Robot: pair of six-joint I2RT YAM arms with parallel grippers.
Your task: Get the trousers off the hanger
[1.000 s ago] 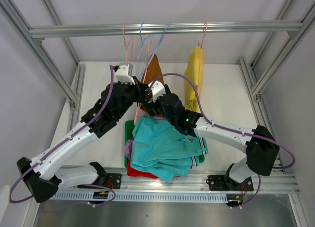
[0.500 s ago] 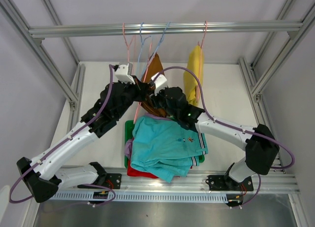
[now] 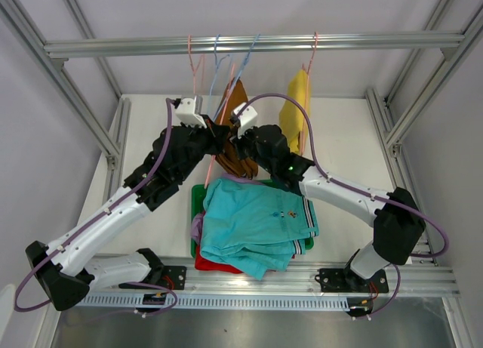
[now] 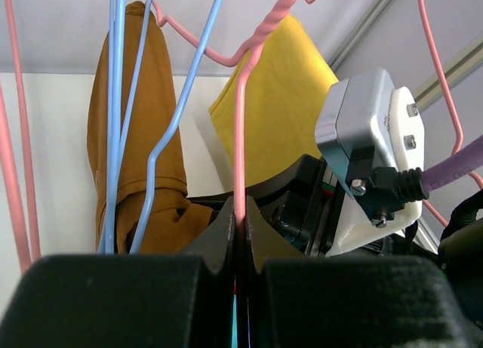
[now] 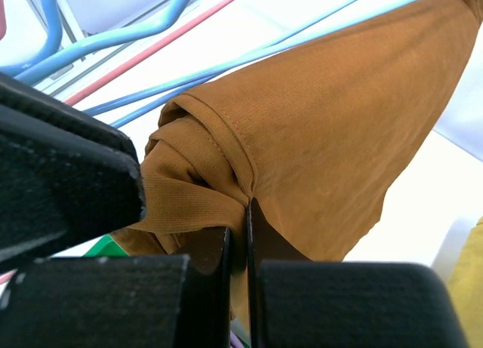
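Hanging on wire hangers from the rail [image 3: 362, 40] across the top of the overhead view: the brown trousers [image 3: 235, 99] at upper centre, and the yellow trousers [image 3: 298, 114] just to the right, apart from the brown cloth. Pinching the upright wire of a pink hanger [image 4: 240, 137] with the left gripper [image 4: 240, 212], clamped tight on it at lower centre of the left wrist view, with 2 blue hangers [image 4: 115, 61] at the left of that frame, in front of the brown cloth. Nipping a fold of the brown trousers with the right gripper [image 5: 247, 220], closed on the cloth at lower centre of the right wrist view (hem stitching running up and left from the pinch). Almost tip to tip at the centre of the overhead view, low against the brown pair. Stacked off the hangers in the green tray [image 3: 197, 197] at lower centre of that view: the teal trousers [image 3: 256, 223] on top, spread wide; the red trousers [image 3: 215, 263] poking out at the lower left edge; the lilac trousers [image 3: 198, 227] as a sliver at the left edge. Cannot tell whether the brown pair rides the pink hanger or a blue one.
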